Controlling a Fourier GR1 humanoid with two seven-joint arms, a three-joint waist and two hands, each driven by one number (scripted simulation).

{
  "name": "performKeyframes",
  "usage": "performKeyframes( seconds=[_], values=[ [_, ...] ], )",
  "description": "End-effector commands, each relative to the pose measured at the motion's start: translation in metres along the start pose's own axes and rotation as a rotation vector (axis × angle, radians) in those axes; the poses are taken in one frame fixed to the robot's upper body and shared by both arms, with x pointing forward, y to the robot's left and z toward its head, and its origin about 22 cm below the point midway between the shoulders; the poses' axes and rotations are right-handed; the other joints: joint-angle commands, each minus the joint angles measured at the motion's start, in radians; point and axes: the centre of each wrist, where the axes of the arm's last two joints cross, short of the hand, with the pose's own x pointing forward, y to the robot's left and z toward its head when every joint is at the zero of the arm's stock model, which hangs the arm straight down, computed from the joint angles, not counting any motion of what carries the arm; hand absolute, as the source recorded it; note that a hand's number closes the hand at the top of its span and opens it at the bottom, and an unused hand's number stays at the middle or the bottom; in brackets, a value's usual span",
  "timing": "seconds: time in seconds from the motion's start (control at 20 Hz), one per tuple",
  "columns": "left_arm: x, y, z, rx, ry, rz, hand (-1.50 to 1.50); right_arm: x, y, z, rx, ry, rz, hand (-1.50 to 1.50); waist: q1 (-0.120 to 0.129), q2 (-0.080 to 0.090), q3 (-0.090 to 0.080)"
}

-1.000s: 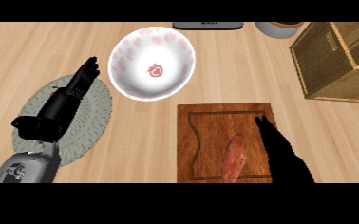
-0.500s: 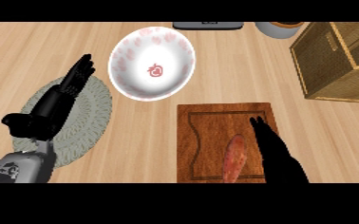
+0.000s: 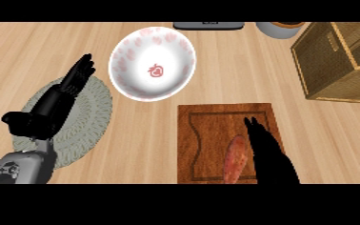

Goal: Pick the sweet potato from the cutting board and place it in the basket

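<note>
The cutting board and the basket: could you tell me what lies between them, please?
In the head view, only bare wooden counter separates the cutting board from the basket; nothing stands in that stretch.

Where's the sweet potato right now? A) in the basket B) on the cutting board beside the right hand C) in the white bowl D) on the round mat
B: the sweet potato lies on the cutting board, just left of the right hand; the basket is far off at upper right.
</note>
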Motion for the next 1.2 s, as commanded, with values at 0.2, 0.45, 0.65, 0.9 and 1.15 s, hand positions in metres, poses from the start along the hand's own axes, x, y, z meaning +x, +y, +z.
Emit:
performKeyframes(
  seconds=[0.2,0.45,0.65,0.9,1.15],
  values=[
    [-0.002,-0.007,-0.003,0.005,0.006,-0.002,0.0,0.0,0.03,0.003,0.036,0.046,0.035,-1.5,-0.002,0.0,0.0],
    [-0.003,0.004,0.001,0.005,0.009,0.007,0.0,-0.029,0.046,-0.014,0.057,0.074,0.04,-1.5,-0.001,0.0,0.0],
    [-0.017,0.003,0.016,0.012,0.001,0.0,0.0,-0.012,0.046,-0.029,0.073,0.07,0.038,-1.5,0.002,0.0,0.0],
    [-0.013,-0.015,0.016,0.002,-0.002,0.008,0.0,-0.002,0.06,-0.042,0.132,0.071,0.037,-1.5,0.004,0.0,0.0],
    [-0.018,-0.008,0.007,0.011,-0.013,-0.005,0.0,-0.019,0.05,-0.034,0.212,0.039,0.099,1.5,0.0,0.0,0.0]
  ],
)
